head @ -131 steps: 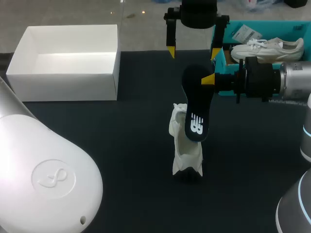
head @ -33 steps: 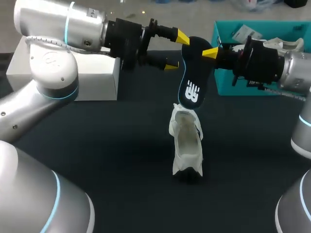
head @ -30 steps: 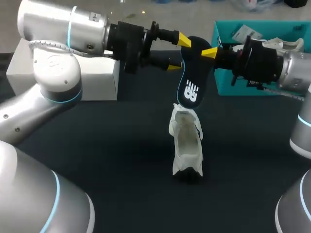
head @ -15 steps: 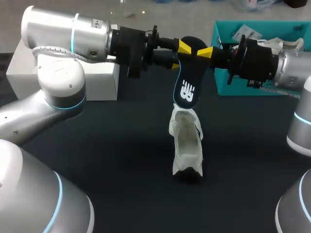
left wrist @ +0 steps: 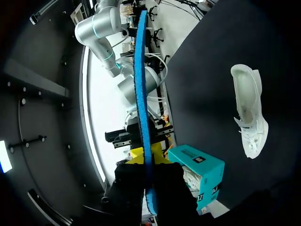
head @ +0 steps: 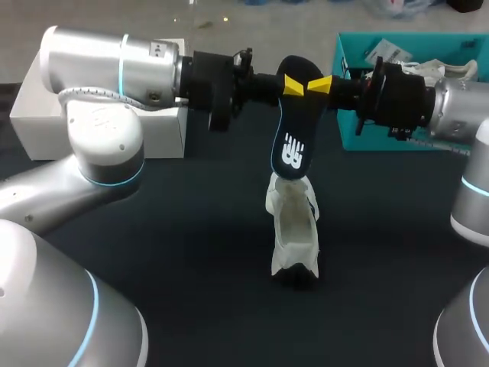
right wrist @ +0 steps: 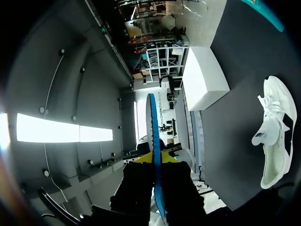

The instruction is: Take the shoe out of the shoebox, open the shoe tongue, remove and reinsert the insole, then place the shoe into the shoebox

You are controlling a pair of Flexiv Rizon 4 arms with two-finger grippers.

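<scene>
While white shoe (head: 293,225) rests on dark matte table (head: 191,252), left jaws and right jaws both clamp thin flat insole (head: 294,130).

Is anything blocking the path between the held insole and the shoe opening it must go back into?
Nothing visible does. The insole is held level by the left claw and the right claw, its near end high above the shoe and its opening, with no object between them.

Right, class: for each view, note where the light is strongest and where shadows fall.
Head view: light gleams on the left arm, and the dark table shows no clear shadow. Left wrist view: strong backlight behind the insole. Right wrist view: bright glare beside it.
</scene>
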